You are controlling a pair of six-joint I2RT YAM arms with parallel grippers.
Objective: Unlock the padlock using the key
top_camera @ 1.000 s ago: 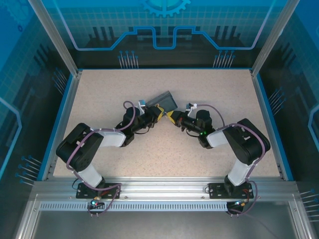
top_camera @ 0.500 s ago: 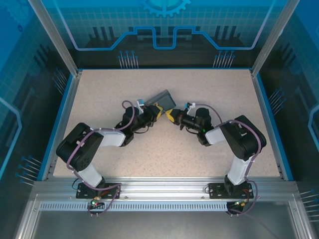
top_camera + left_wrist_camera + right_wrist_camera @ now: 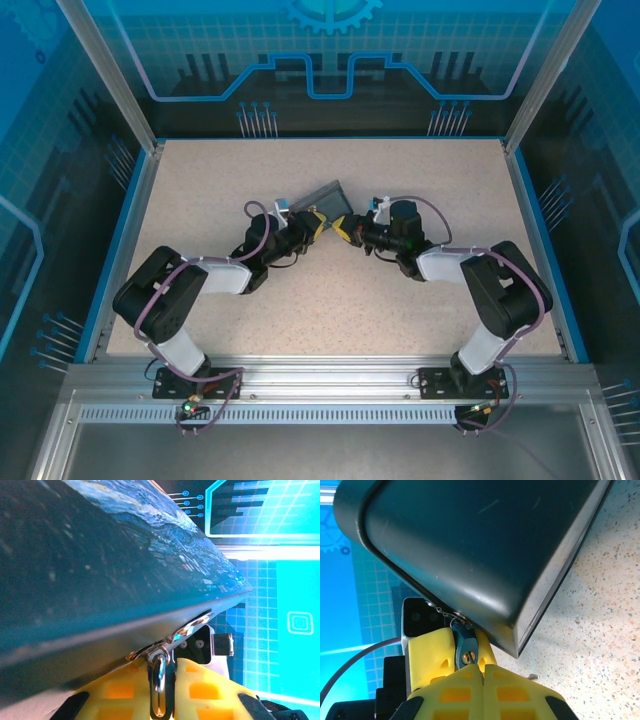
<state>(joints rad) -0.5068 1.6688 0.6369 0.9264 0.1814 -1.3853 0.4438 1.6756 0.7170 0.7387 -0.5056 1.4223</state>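
Note:
The tiny bluish padlock (image 3: 464,642) hangs from the hasp of the starry-night tin (image 3: 333,200), its brassy keyhole facing my right wrist camera. My left gripper (image 3: 318,222) is shut on it. In the left wrist view the shackle and body (image 3: 159,680) sit pinched between the yellow fingers (image 3: 200,685). My right gripper (image 3: 482,666) is shut just below the padlock, fingertips pressed together. The key (image 3: 471,657) shows as a thin dark sliver running from those tips into the keyhole; the rest of it is hidden between the pads.
The tin (image 3: 470,540) is tilted up off the speckled table (image 3: 400,300), close over both grippers. A small grey bit (image 3: 532,676) lies on the table beside my right fingers. Blue walls edge the table at the back, left and right.
My right arm has swung its elbow out to the right and its gripper has edged up and closer to the padlock. The left arm and the tin have stayed still.

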